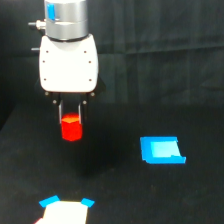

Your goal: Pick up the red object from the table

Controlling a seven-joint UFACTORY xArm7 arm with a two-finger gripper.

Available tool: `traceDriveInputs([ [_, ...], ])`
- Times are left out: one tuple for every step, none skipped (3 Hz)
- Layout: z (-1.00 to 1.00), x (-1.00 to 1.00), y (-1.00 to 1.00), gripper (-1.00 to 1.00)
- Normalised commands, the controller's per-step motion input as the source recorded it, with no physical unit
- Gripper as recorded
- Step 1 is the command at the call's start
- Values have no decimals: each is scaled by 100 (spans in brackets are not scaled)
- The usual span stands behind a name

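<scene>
The red object [71,128] is a small bright red block with an orange-tinted top. It sits between the two dark fingers of my gripper [71,119], which hangs from the white arm body at the upper part of the exterior view's left. The fingers are closed against the block's sides. The block appears lifted above the black table [125,200], with its lower half showing below the fingertips.
A flat blue tray-like piece [161,150] lies on the table at the exterior view's right. A white piece with blue corners [66,210] lies at the bottom edge, below the gripper. A dark curtain hangs behind.
</scene>
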Motion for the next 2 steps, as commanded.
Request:
traceDriveInputs([
  [56, 23, -10, -100],
  [57, -13, 4, -100],
])
